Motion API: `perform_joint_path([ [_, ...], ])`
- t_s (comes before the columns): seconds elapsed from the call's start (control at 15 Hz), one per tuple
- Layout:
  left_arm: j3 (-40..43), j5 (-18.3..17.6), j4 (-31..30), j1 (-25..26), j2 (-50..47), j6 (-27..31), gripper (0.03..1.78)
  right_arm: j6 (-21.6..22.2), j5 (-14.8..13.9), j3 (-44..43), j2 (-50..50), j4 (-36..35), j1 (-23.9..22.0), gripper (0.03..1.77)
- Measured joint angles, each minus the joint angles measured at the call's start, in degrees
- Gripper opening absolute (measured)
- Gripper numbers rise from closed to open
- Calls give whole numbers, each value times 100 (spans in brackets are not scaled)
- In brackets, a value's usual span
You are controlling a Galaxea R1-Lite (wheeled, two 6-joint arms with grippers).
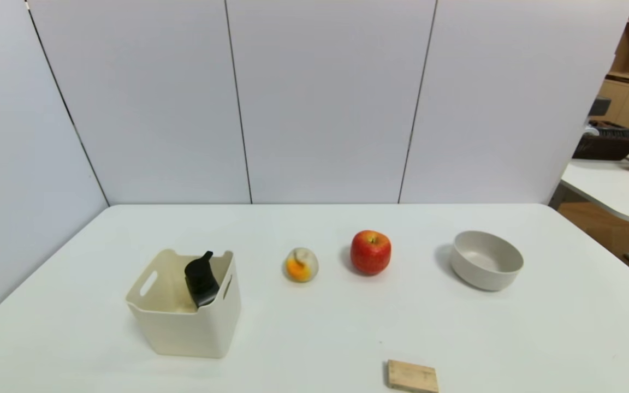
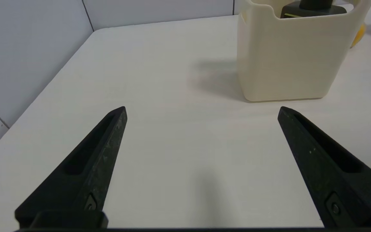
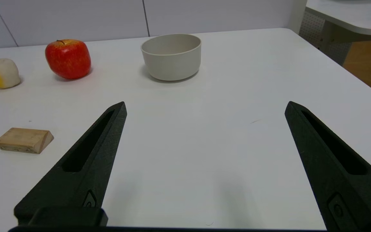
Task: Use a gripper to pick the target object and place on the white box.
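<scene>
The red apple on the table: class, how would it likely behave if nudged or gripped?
The red apple is round and stands free on the table, so a nudge would probably roll it. Its glossy, curved skin may slip between flat fingers. It looks firm, so probably rigid.

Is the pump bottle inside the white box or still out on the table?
Inside. The pump bottle leans tilted within the white box, pump head poking above the rim.

On the white table (image 1: 511, 327), a red apple (image 1: 371, 251) sits centre; at its nine o'clock, a cream-and-orange lump (image 1: 301, 265); at three o'clock, a grey-beige bowl (image 1: 486, 260); at six o'clock, a flat wooden block (image 1: 412, 376).
</scene>
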Motion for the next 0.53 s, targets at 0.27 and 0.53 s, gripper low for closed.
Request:
perform_joint_path([
  [0.27,-2,124,10,-2,0,-240,169,2,1,0,0,0,0,170],
  [0.53,0,124,10,0,0,-256,169,0,0,0,0,-2,2,170],
])
